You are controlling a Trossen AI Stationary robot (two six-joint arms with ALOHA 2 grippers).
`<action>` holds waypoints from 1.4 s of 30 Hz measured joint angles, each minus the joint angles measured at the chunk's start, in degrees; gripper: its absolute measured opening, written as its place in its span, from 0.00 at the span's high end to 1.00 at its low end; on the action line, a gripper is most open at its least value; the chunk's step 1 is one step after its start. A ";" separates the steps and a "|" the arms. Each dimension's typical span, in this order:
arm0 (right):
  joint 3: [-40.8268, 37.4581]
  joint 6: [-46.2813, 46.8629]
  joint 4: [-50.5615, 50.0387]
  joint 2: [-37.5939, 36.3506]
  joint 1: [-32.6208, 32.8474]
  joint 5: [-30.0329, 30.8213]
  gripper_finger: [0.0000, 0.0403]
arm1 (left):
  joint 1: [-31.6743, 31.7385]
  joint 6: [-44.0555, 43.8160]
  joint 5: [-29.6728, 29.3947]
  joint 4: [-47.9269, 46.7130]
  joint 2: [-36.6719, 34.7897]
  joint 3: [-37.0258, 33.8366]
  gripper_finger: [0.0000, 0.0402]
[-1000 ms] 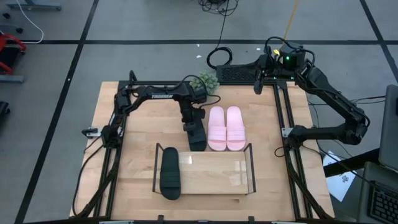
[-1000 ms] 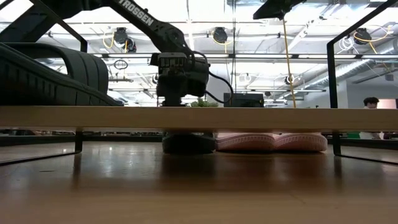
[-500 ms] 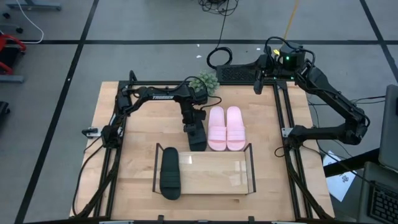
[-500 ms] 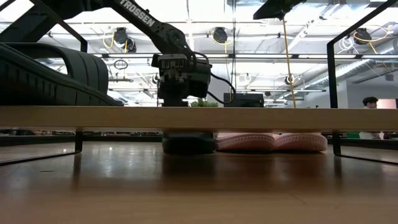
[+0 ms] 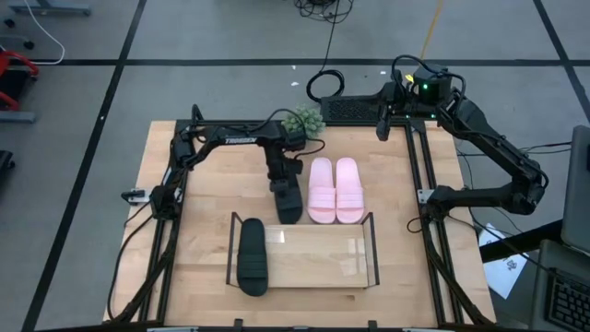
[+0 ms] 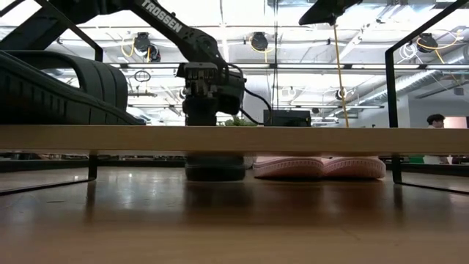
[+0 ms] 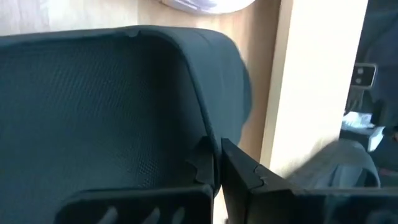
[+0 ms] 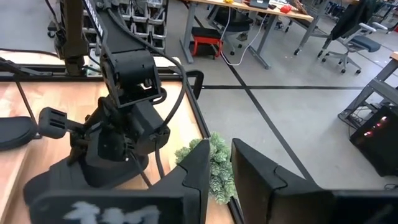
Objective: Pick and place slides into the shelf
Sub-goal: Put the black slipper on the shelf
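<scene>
Nearest the table's front edge stands the shelf, its wooden panel carried on a thin black frame. One black slide already lies on its left end, toe pointing toward the front; the rest of the panel is free, presumably kept for the three sandals not yet placed.

Just behind the shelf's back rail, left of centre, sits the second black slide, and the left gripper is down on its far end. The left wrist view shows the jaws drawn together on the edge of this sandal's dark, textured upper, so the sandal is pinched by a thin wall, a hold that suits a soft, flat shoe too wide to span. In the low view its sole still seems to rest on the wood, though the shelf panel hides part of it; it is not lifted yet. Judging by this, the step in hand is carrying it onto the shelf beside its mate.

A small gap from its right side lies the pink pair, side by side on the table and untouched.

Behind them a small green plant sits at the table's far edge. Farther right, the right gripper waits raised beyond the back corner, its fingers a little apart and holding nothing.
</scene>
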 joint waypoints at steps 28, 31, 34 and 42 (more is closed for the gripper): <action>0.00 1.05 -1.21 0.00 0.00 0.12 0.86 | -5.87 -6.60 2.01 -23.00 -10.66 24.80 1.00; 0.00 1.48 -1.20 0.00 0.00 0.24 0.86 | -10.71 -7.06 4.19 -23.12 -11.12 23.54 1.00; 0.00 3.20 -1.14 0.00 -0.02 0.23 0.86 | -14.75 -6.48 5.13 -22.79 -10.95 21.82 1.00; 0.00 5.44 -1.18 0.00 -0.02 0.16 0.86 | -20.71 -10.90 9.15 -11.12 -10.95 12.28 1.00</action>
